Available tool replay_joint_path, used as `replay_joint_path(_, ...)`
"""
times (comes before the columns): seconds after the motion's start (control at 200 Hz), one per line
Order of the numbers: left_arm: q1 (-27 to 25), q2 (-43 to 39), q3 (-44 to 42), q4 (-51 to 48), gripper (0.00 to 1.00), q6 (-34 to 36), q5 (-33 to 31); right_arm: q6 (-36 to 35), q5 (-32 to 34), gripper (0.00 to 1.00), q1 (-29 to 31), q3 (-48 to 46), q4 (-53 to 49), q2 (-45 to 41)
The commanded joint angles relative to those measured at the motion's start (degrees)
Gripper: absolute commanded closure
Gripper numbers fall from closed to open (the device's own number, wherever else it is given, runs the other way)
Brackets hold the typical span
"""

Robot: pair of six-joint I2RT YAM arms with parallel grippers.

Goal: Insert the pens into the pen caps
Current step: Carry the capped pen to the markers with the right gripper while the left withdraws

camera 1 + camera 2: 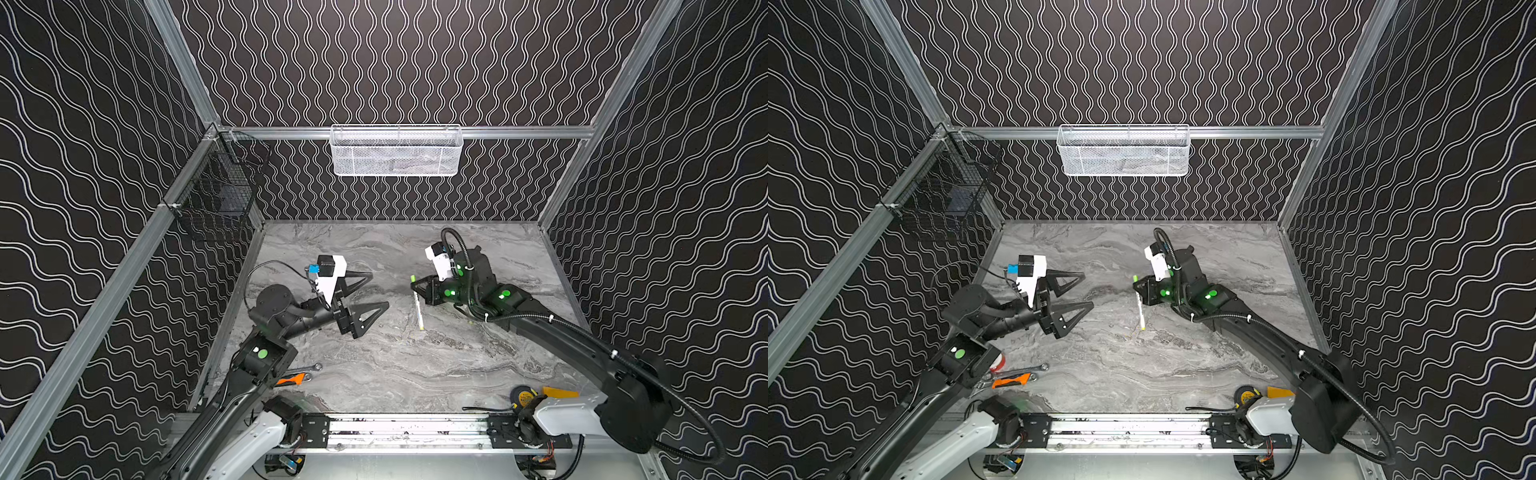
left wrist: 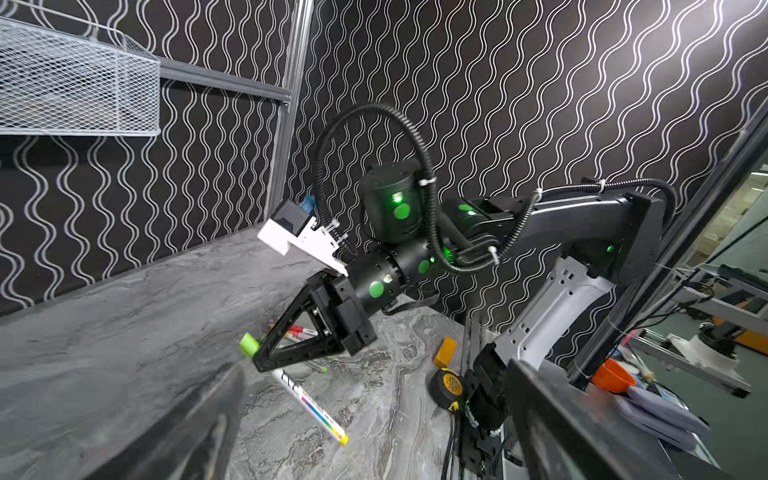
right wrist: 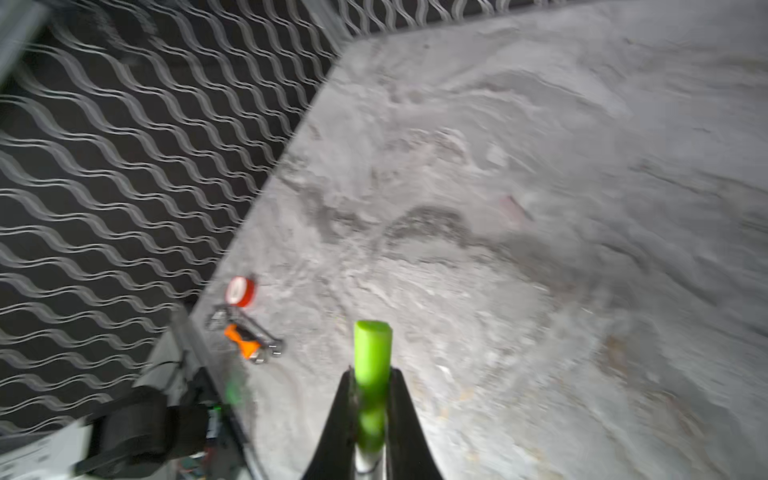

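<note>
Hovering over wavy-walled marbled tabletop (image 1: 415,374), left gripper (image 1: 379,289) gapes, right gripper (image 1: 414,286) clamps pen (image 1: 419,311).

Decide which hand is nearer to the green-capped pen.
Right. The right hand is clamped on the green-capped pen; the left hand hangs open, well apart from it, on the table's other side.

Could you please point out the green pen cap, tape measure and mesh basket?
green pen cap (image 3: 372,353): right wrist view, its side.
tape measure (image 2: 449,384): left wrist view, its yellow face.
mesh basket (image 1: 395,160): in a top view, front wall.
</note>
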Motion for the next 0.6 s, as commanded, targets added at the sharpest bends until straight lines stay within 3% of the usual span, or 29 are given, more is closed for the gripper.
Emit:
replay_joint_path(0.0, 0.0, -1.2, 0.6, -8.7, 0.01, 3.6, -5.2, -5.4, 3.8, 1.0, -2.6, 0.6, -5.6, 4.5)
replay_joint_path(0.185, 0.2, -0.8, 1.8, -16.1, 0.01, 5.3, -15.8, -10.9, 17.5, 1.0, -4.8, 6.5, -13.3, 18.7)
replay_joint_path(0.39, 0.2, 3.4, 5.8, -25.8, 0.01, 8.2, -31.0, -12.1, 19.7, 1.0, -8.8, 6.5, -11.4, 25.1)
replay_joint_path(0.596, 0.8, 4.2, 3.7, -24.3, 0.01, 7.4, -39.2, -13.4, 25.5, 1.0, -12.8, 6.9, -12.0, 29.0)
